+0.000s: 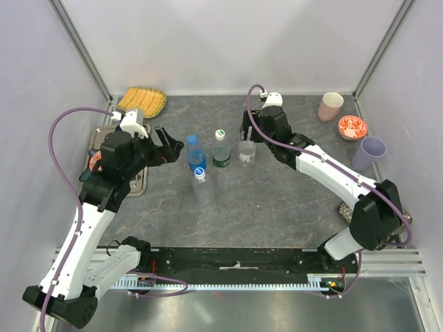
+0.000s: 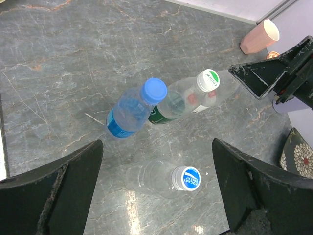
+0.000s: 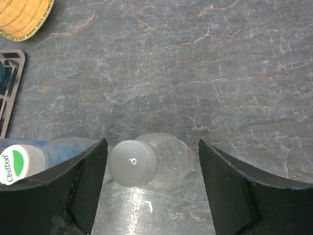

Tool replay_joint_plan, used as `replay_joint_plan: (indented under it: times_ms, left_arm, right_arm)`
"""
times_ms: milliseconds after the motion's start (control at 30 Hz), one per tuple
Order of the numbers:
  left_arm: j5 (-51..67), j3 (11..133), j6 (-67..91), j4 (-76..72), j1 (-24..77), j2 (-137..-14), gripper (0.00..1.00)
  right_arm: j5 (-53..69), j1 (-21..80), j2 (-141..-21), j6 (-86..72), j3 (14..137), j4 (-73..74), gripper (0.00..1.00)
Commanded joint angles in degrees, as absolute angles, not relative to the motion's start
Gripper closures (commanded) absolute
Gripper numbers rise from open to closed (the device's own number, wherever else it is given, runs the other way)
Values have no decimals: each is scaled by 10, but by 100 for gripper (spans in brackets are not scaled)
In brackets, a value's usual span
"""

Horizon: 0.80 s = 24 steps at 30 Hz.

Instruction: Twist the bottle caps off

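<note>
— What's in the bottles?
— Four stand upright on the worktop [image 1: 277, 200], all four caps on; liquid inside I cannot tell. Take the green-label bottle [image 1: 221, 155] as your mark. The blue-tinted bottle [image 1: 196, 158] is just left of it, the white-capped bottle [image 1: 247, 150] just right, and the white-and-blue-capped bottle [image 1: 201, 185] nearer you and to the left.
— And my grippers?
— Your right gripper [image 3: 152, 147] is spread wide either side of the plain white cap [image 3: 132, 162], gaps showing. Your left gripper [image 2: 156, 142] gapes wide, empty, left of the blue-tinted bottle, which stands between it and your mark. One pink cup [image 1: 330, 106], one purple cup [image 1: 369, 153] and one patterned bowl [image 1: 352, 127] sit well to the right.
</note>
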<state>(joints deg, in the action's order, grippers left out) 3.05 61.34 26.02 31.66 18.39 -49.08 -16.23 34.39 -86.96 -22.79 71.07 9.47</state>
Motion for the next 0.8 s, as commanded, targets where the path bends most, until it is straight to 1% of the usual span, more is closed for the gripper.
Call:
replay_joint_plan:
  times_ms: [0, 100, 133, 200, 233, 333, 400, 533, 600, 700, 767]
  left_arm:
    - [29, 608, 237, 316, 185, -483, 2]
    - [30, 604, 238, 315, 185, -482, 2]
    - [30, 603, 238, 316, 185, -483, 2]
    - [27, 602, 238, 316, 185, -482, 2]
    - [27, 603, 238, 315, 185, -482, 2]
    - [23, 608, 237, 315, 185, -484, 2]
    - [19, 619, 235, 312, 185, -490, 2]
    - [19, 646, 234, 300, 185, -508, 3]
    - [31, 663, 238, 285, 185, -525, 3]
    - [64, 679, 253, 263, 186, -543, 4]
    - [103, 678, 265, 222, 187, -556, 7]
  right_arm:
    - [-155, 348, -884, -235, 738, 66, 20]
    - [-154, 348, -891, -236, 736, 62, 29]
    - [-152, 349, -894, -236, 736, 62, 36]
    - [-151, 348, -895, -236, 734, 62, 43]
    - [-152, 349, -891, -236, 730, 62, 52]
    - [-163, 349, -869, -236, 721, 63, 63]
    - [-184, 349, -847, -237, 719, 77, 65]
    - [-214, 349, -755, -233, 719, 124, 71]
    - [-225, 349, -723, -225, 721, 166, 72]
    - [-231, 348, -662, -215, 724, 222, 76]
    - [-215, 349, -622, -212, 724, 242, 85]
